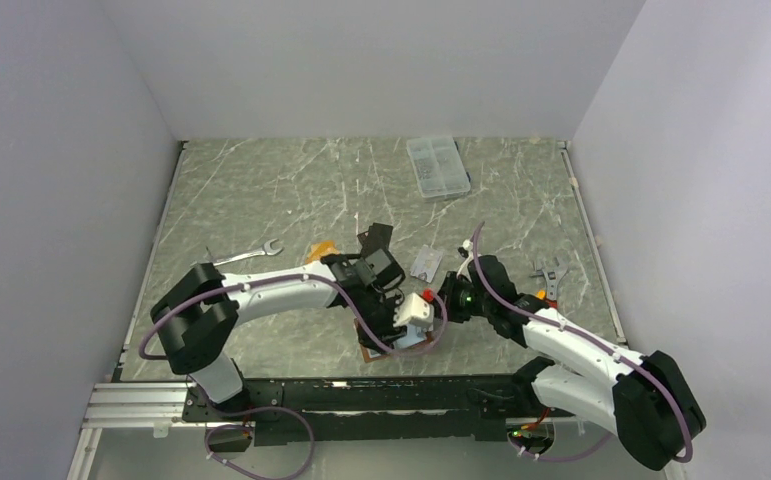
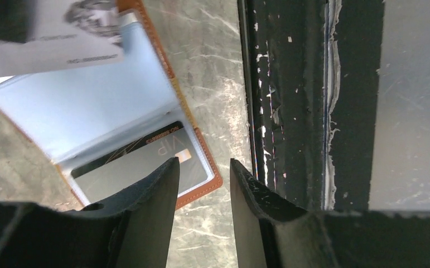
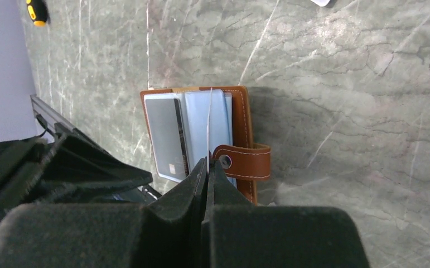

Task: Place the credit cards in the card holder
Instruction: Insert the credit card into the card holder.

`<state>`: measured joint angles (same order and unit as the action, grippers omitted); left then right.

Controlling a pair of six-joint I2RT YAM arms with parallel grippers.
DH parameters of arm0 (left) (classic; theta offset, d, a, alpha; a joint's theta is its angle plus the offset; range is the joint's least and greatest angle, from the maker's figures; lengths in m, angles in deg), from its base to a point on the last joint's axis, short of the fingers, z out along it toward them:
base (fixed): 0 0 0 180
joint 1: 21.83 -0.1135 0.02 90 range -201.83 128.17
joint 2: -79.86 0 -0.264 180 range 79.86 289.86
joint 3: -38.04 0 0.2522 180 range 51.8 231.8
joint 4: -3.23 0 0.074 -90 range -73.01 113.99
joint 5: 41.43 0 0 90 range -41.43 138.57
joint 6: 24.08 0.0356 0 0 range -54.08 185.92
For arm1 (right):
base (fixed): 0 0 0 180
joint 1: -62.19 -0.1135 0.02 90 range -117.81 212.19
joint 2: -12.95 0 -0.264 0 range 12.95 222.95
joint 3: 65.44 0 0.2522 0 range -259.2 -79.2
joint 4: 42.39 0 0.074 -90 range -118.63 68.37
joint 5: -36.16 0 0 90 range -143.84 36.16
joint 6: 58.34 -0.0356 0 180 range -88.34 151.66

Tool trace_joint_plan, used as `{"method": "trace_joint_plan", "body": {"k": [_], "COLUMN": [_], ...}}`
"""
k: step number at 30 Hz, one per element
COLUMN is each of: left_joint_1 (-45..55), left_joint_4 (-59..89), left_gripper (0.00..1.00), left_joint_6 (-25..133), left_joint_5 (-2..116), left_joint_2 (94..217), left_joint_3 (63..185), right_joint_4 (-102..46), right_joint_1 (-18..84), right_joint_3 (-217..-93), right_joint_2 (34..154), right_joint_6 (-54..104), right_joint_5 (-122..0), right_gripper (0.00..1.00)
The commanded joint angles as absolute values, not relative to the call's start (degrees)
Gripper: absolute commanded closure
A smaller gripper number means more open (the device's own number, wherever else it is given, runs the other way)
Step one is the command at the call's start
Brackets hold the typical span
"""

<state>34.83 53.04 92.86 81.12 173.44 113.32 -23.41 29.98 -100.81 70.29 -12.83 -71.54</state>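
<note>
The card holder (image 3: pixel 237 120), brown leather with a snap tab, lies open near the table's front edge, its pale blue pockets (image 2: pixel 84 106) facing up. A dark grey credit card (image 2: pixel 145 162) sits in one pocket. My right gripper (image 3: pixel 207 162) is shut on a pale printed credit card (image 2: pixel 62 42), held edge-on above the open holder (image 1: pixel 371 353). My left gripper (image 2: pixel 204 167) stands open with nothing between its jaws, low over the holder's near corner. Orange (image 1: pixel 319 250), black (image 1: pixel 374 238) and silver-grey (image 1: pixel 426 263) cards lie on the table behind the arms.
A clear compartment box (image 1: pixel 437 166) stands at the back. A wrench (image 1: pixel 251 254) lies to the left and a metal tool (image 1: pixel 549 281) to the right. The black mounting rail (image 2: pixel 290 111) runs just beside the holder. The two grippers are close together.
</note>
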Motion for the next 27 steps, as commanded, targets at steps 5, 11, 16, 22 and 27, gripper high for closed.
{"method": "trace_joint_plan", "body": {"k": [5,11,16,22,27], "left_joint_1": [42.7,42.9,42.9,42.9,42.2], "left_joint_4": [46.2,44.5,43.8,46.3,50.4], "left_gripper": [0.55,0.56,0.58,0.59,0.57], "left_joint_6": [97.1,99.7,101.9,102.1,100.9], "left_joint_5": [67.4,61.7,57.3,58.5,63.0], "left_joint_2": [175.7,176.8,175.0,172.3,169.4], "left_joint_3": [110.2,109.1,106.4,106.2,109.2], "right_joint_4": [-22.3,-20.6,-21.3,-22.9,-23.8], "right_joint_1": [28.2,28.2,28.2,28.2,28.1], "right_joint_3": [-101.7,-102.7,-102.6,-102.4,-102.9], "right_joint_2": [69.2,67.2,67.2,67.9,68.1], "right_joint_6": [-10.7,-9.5,-9.8,-10.2,-9.9], "right_joint_5": [-64.0,-62.9,-63.6,-64.6,-64.3], "right_gripper": [1.00,1.00,1.00,1.00,1.00]}}
